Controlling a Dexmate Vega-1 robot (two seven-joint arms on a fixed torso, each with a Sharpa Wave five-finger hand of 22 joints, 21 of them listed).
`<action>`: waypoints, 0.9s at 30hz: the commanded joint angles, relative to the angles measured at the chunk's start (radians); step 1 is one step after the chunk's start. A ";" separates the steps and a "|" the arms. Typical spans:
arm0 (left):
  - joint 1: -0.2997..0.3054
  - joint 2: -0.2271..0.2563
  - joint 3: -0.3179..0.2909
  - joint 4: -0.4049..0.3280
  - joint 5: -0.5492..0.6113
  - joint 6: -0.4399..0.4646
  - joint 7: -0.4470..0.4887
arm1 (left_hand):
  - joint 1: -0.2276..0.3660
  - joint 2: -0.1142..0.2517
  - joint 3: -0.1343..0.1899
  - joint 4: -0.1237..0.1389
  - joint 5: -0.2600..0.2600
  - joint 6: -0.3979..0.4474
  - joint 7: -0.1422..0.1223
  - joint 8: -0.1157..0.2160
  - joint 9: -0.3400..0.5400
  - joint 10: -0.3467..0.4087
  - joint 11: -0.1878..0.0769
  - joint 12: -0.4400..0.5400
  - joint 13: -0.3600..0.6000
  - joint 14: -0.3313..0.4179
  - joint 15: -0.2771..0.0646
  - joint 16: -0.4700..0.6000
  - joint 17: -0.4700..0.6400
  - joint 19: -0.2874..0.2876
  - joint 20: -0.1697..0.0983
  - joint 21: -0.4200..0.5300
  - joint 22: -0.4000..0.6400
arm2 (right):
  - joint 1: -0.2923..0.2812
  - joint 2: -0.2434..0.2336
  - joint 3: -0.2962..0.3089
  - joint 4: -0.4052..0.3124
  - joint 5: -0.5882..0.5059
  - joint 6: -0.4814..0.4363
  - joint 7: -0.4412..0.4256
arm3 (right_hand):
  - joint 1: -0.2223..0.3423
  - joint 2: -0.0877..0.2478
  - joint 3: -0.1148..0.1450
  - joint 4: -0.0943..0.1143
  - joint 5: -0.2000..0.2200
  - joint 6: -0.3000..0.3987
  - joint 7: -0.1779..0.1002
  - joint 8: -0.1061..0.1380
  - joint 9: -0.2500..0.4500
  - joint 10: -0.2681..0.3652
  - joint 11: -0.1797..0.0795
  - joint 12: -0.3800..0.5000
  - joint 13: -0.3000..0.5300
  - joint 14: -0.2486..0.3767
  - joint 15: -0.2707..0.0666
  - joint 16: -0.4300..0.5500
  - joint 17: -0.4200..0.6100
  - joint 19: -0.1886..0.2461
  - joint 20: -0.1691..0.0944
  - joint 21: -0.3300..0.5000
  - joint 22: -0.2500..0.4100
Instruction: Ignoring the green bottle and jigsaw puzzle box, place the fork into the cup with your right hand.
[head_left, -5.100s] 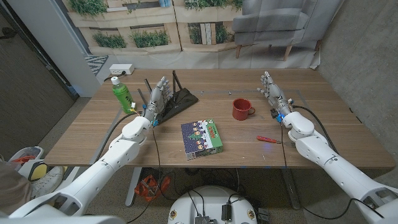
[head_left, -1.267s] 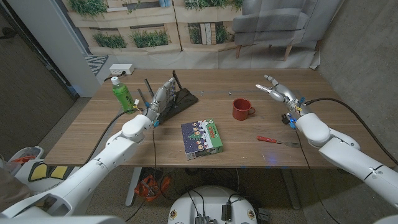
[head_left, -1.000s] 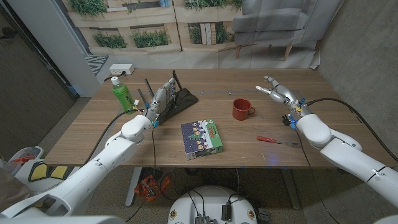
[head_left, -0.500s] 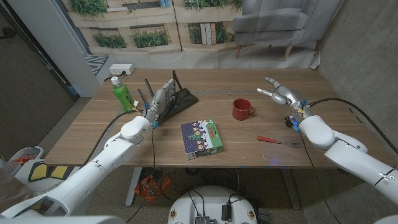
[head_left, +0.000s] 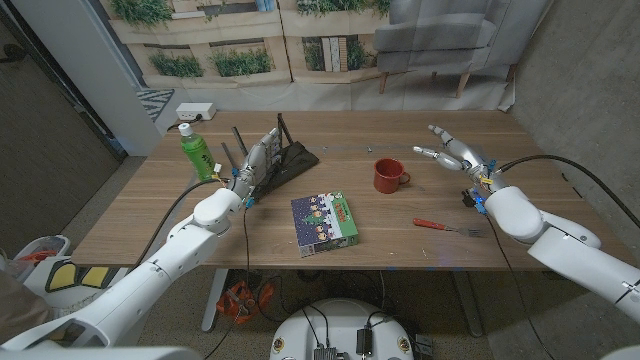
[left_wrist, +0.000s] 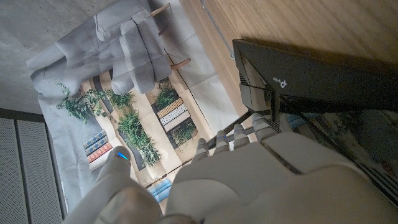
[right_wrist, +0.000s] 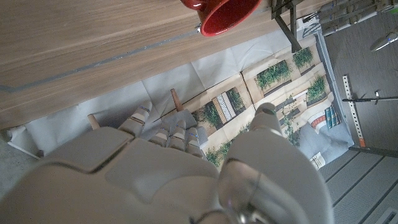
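Note:
A fork (head_left: 446, 227) with a red handle lies on the table near the front edge, right of centre. The red cup (head_left: 388, 175) stands upright in the middle of the table, and its rim shows in the right wrist view (right_wrist: 221, 14). My right hand (head_left: 454, 152) hovers above the table to the right of the cup and behind the fork, fingers spread, holding nothing. My left hand (head_left: 259, 157) stands with its fingers up beside a black router (head_left: 291, 160) at the back left, and it holds nothing.
A green bottle (head_left: 195, 151) stands at the far left of the table. The jigsaw puzzle box (head_left: 325, 221) lies in front of the cup, near the front edge. A white power strip (head_left: 196, 112) lies on the table at its back left edge. The black router (left_wrist: 298, 78) fronts the left wrist camera.
My right arm has swung outward to the right and the hand has shifted slightly right. The fork, the cup and my left hand have stayed in place.

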 joint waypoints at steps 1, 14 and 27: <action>0.025 -0.003 -0.011 -0.020 0.023 -0.025 0.050 | 0.004 0.003 0.002 -0.010 0.000 0.064 0.009 0.019 0.002 0.018 -0.006 0.010 0.004 -0.028 0.003 0.007 0.004 0.004 -0.004 0.008 0.005 | -0.022 -0.040 0.011 -0.052 -0.049 -0.053 0.011 | 0.009 -0.002 0.007 -0.002 0.000 0.010 0.001 0.004 0.006 0.004 0.000 0.004 0.005 -0.003 -0.030 0.000 0.001 0.013 0.000 0.006 0.003; 0.024 -0.008 -0.012 -0.019 0.020 -0.024 0.048 | 0.007 0.005 0.002 -0.014 0.000 0.012 -0.003 -0.009 0.003 0.021 -0.004 0.009 0.004 -0.023 0.000 0.008 0.003 0.009 -0.007 0.008 0.005 | -0.045 -0.051 0.020 -0.091 -0.098 -0.097 -0.005 | 0.023 0.002 0.014 -0.005 0.000 0.012 0.005 0.004 0.006 0.024 -0.002 0.009 0.006 0.012 -0.032 0.004 0.001 0.018 0.001 0.006 0.003; 0.003 -0.008 -0.005 -0.007 0.025 -0.014 0.036 | 0.008 0.006 0.002 -0.017 0.000 -0.010 -0.004 -0.016 0.003 0.017 -0.005 0.006 0.004 -0.022 -0.001 0.007 0.003 0.010 -0.008 0.008 0.005 | -0.089 -0.059 0.049 -0.128 -0.117 -0.136 -0.013 | 0.048 0.001 0.024 -0.011 0.001 0.053 0.010 0.017 0.005 0.061 -0.006 0.018 0.007 0.033 -0.046 0.006 -0.001 0.037 -0.006 0.008 0.003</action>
